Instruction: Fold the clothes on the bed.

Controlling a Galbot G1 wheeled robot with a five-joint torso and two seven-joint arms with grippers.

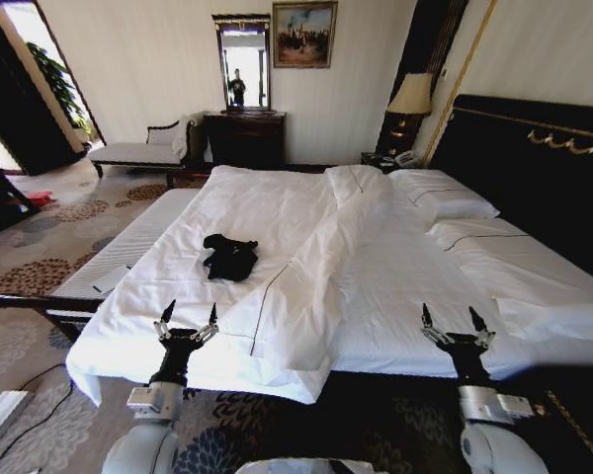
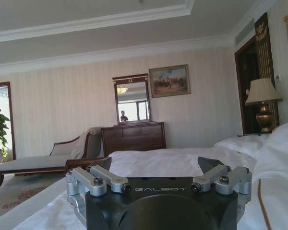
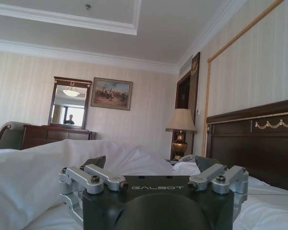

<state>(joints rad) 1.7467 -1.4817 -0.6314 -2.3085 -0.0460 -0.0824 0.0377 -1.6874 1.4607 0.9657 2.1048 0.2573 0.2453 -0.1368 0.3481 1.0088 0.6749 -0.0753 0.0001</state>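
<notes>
The clothes (image 1: 229, 256) are a crumpled black heap lying on the white duvet of the bed (image 1: 395, 276), left of its middle. My left gripper (image 1: 188, 318) stands open at the bed's near edge, short of the clothes and a little to their left, with nothing between its fingers. My right gripper (image 1: 456, 321) is open too, at the near edge far to the right of the clothes. In the left wrist view the left gripper (image 2: 158, 168) points over the white bedding (image 2: 149, 163). The right wrist view has the right gripper (image 3: 152, 166) facing the raised duvet fold (image 3: 48, 167).
A thick folded duvet ridge (image 1: 321, 267) runs down the bed's middle. Pillows (image 1: 445, 197) lie against the dark headboard (image 1: 534, 168). A lamp (image 1: 409, 99) on a nightstand, a dark dresser (image 1: 245, 138) with mirror, and a pale chaise (image 1: 138, 150) stand beyond. Patterned carpet (image 1: 40, 247) lies left.
</notes>
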